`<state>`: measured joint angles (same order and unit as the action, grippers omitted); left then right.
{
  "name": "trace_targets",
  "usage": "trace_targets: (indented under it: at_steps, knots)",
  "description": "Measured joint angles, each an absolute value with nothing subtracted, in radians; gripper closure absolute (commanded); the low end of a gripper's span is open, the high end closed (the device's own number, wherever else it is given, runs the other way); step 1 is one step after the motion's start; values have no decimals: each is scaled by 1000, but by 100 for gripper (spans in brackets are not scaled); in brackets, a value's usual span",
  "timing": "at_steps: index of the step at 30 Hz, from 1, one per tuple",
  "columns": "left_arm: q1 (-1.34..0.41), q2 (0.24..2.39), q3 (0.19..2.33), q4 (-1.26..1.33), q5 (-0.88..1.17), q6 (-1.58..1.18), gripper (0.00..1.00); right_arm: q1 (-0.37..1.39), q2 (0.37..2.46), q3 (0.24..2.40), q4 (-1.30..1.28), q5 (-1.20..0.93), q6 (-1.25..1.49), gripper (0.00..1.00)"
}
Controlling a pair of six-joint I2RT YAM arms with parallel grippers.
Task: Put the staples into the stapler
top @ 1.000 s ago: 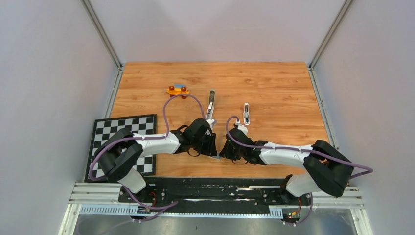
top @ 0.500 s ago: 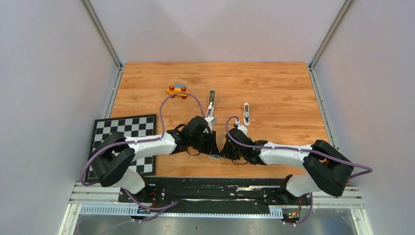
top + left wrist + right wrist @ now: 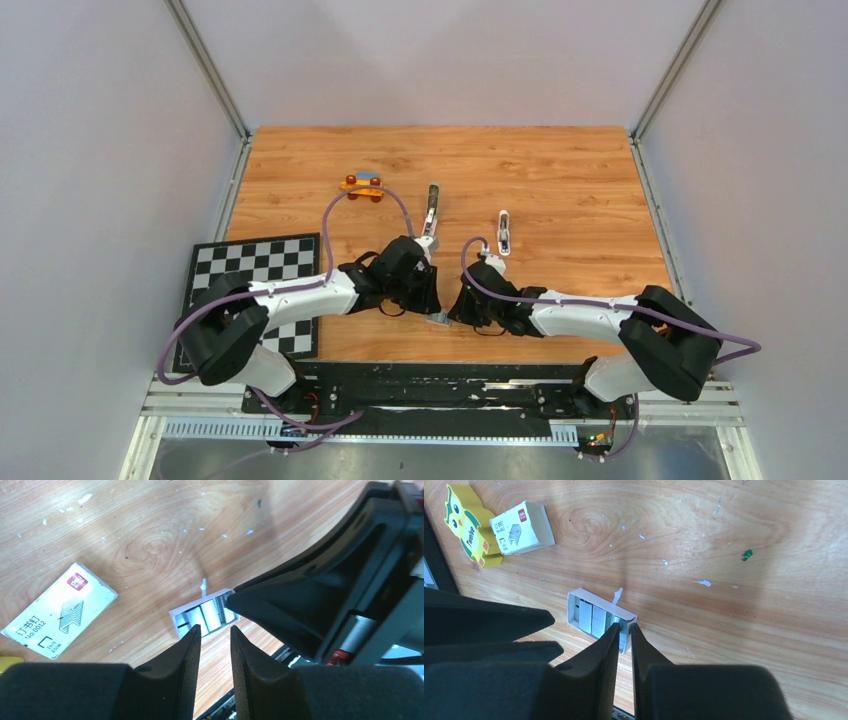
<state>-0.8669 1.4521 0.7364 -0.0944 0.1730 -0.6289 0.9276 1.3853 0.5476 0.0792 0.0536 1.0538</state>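
On the table (image 3: 724, 540), the staples (image 3: 591, 617) lie under the right end effector (image 3: 624, 626).

place: robot lab | evidence: grey enclosure walls (image 3: 100, 150), aluminium frame (image 3: 190, 395), checkerboard mat (image 3: 250, 258)

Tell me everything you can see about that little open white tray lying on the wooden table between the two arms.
The small open white cardboard tray is a shallow rectangle lying flat on the wooden table. Silver-grey ridged staple strips lie side by side inside it. A small white scrap lies at its far wall. The right end effector, fingers almost together, meets the tray's right end. Whether it pinches anything is unclear. The left end effector is close by, slightly open, not visibly touching.
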Motion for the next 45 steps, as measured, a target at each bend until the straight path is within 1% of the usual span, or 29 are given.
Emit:
trace_targets:
  at_steps: [5,8,29,45]
  knots:
    - [-867,1485,737,-113,154,-613,65,928,1386,548,80,54,1054,83]
    - [-868,1497,737,-117,150,-608,63,928,1386,548,81,54,1054,83]
    - [-939,1571,823,-195,59,-598,62,932,1385,548,81,56,1050,83]
    - [-947,1604,855,-226,25,-602,61,932,1385,548,81,56,1047,83]
